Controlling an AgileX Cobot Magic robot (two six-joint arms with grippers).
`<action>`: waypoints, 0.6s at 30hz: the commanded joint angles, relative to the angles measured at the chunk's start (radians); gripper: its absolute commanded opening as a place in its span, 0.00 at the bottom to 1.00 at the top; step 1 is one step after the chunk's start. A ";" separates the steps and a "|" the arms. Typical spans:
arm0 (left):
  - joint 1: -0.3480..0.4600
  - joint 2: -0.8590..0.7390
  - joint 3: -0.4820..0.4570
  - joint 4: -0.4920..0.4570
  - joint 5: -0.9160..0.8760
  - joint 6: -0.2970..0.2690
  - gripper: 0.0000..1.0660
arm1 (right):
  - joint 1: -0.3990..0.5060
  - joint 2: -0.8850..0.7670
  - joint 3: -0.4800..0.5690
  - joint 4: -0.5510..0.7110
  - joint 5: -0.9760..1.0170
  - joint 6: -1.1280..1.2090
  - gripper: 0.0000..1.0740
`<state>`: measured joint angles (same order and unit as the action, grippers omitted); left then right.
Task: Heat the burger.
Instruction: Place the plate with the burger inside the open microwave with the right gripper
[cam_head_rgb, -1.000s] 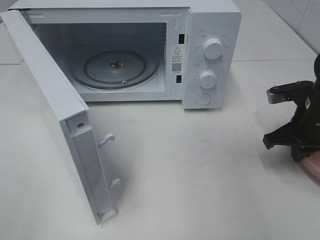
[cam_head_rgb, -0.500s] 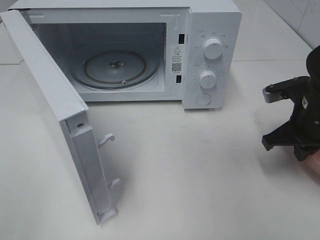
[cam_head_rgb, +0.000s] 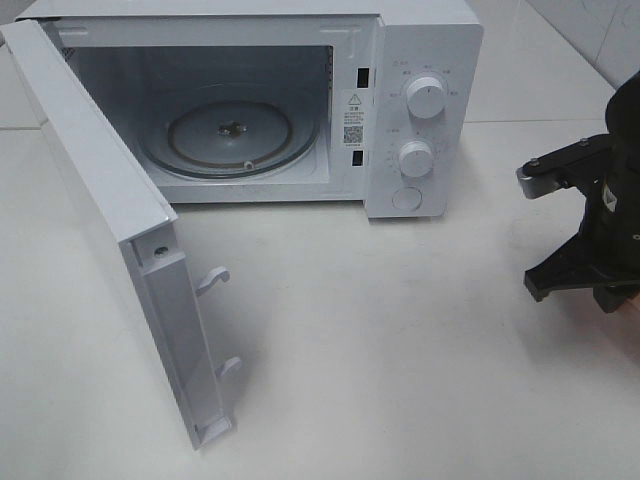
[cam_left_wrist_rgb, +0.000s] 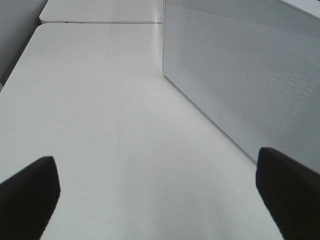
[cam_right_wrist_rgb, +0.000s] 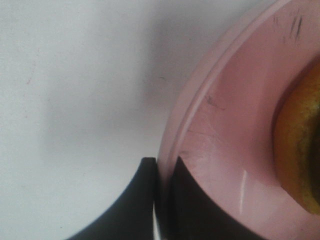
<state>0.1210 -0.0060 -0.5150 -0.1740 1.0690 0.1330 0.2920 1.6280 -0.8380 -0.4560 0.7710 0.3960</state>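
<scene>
Right of the microwave (cam_head_rgb: 425, 60), the right fingers (cam_right_wrist_rgb: 142, 205) clench the pink plate (cam_right_wrist_rgb: 200, 100) rim (burger (cam_right_wrist_rgb: 300, 150) aboard) for carrying in; left fingers (cam_left_wrist_rgb: 30, 192) gape empty.

Only a blurred orange-brown sliver of burger (cam_right_wrist_rgb: 300, 145) at the view's edge, pink plate (cam_right_wrist_rgb: 225, 130) mostly cut off, right gripper (cam_right_wrist_rgb: 161, 200) tips half out of view, microwave sticker (cam_head_rgb: 355, 118) print too small to read

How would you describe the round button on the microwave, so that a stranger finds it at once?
Find the white microwave with its door swung open. On the panel right of the cavity, an upper knob stands above a lower knob. The button sits below both: flat, not raised like them.
</scene>
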 joint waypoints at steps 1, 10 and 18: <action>0.003 -0.005 0.000 -0.010 0.004 -0.007 0.94 | 0.044 -0.036 -0.002 -0.079 0.076 0.020 0.00; 0.003 -0.005 0.000 -0.010 0.004 -0.007 0.94 | 0.133 -0.083 0.019 -0.151 0.138 0.062 0.00; 0.003 -0.005 0.000 -0.010 0.004 -0.007 0.94 | 0.229 -0.172 0.108 -0.153 0.148 0.072 0.00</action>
<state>0.1210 -0.0060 -0.5150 -0.1740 1.0690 0.1330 0.5150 1.4710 -0.7350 -0.5540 0.8880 0.4560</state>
